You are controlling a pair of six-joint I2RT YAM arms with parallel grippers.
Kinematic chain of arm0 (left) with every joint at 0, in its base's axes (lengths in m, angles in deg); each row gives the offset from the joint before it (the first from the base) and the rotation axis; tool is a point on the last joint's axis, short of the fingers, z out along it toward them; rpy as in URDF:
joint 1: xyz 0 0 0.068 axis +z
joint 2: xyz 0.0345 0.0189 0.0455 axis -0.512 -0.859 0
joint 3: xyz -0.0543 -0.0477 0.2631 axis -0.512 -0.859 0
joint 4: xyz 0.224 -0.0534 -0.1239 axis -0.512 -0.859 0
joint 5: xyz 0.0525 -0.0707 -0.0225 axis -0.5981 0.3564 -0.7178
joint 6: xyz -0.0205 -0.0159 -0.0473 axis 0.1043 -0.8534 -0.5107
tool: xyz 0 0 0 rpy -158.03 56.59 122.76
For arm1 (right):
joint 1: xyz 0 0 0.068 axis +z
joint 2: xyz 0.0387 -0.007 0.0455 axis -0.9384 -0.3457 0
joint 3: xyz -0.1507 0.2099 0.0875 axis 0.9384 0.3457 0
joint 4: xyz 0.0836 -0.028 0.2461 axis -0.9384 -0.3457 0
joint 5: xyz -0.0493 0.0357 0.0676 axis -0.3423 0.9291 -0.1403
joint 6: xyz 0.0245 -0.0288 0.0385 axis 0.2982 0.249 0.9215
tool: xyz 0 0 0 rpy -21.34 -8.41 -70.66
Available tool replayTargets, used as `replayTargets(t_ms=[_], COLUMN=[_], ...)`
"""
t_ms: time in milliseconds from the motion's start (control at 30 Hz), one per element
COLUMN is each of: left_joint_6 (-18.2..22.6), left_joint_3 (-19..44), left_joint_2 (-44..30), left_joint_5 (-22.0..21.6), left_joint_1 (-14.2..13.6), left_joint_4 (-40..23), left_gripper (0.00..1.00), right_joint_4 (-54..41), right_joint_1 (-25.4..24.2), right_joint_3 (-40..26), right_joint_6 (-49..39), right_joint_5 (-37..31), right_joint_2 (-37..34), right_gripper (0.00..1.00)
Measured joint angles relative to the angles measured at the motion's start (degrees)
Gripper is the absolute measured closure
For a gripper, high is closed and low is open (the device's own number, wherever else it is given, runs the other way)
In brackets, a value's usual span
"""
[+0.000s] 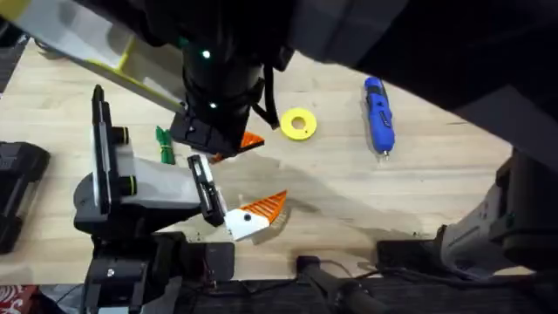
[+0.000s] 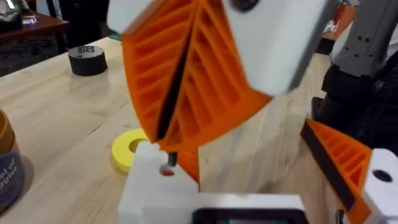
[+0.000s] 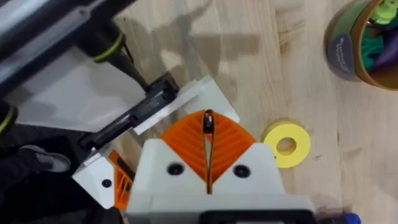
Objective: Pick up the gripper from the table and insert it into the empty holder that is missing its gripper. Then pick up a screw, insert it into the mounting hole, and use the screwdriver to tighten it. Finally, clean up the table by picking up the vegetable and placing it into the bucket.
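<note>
The bright blue pen-shaped screwdriver (image 1: 378,113) lies on the wooden table (image 1: 436,174), long axis front-to-back, metal bit toward the arms' bases; the orange-yellow cylindrical bucket (image 3: 364,43) holds green and purple pieces; the right gripper (image 3: 208,127) is clenched, pads together; the left gripper's state cannot be told.

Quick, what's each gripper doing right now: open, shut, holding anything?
Left gripper: open, holding nothing.
Right gripper: shut on a small dark screw.

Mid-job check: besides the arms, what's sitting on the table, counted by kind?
Screwdriver: 1
Yellow disc: 1
Vegetable: 1
Bucket: 1
Tape roll: 1
Total: 5
</note>
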Motion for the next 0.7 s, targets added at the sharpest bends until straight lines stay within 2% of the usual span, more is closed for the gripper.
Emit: replayTargets(t_ms=[700], left_joint_6=[0.0], left_joint_3=[0.0], left_joint_2=[0.0], left_joint_5=[0.0], left_joint_1=[0.0], left_joint_4=[0.0], left_gripper=[0.015], right_joint_4=[-0.3], right_joint_1=[0.0], right_joint_3=[0.8], right_joint_6=[0.0], right_joint_5=[0.0], right_joint_2=[0.0], right_gripper=[0.996])
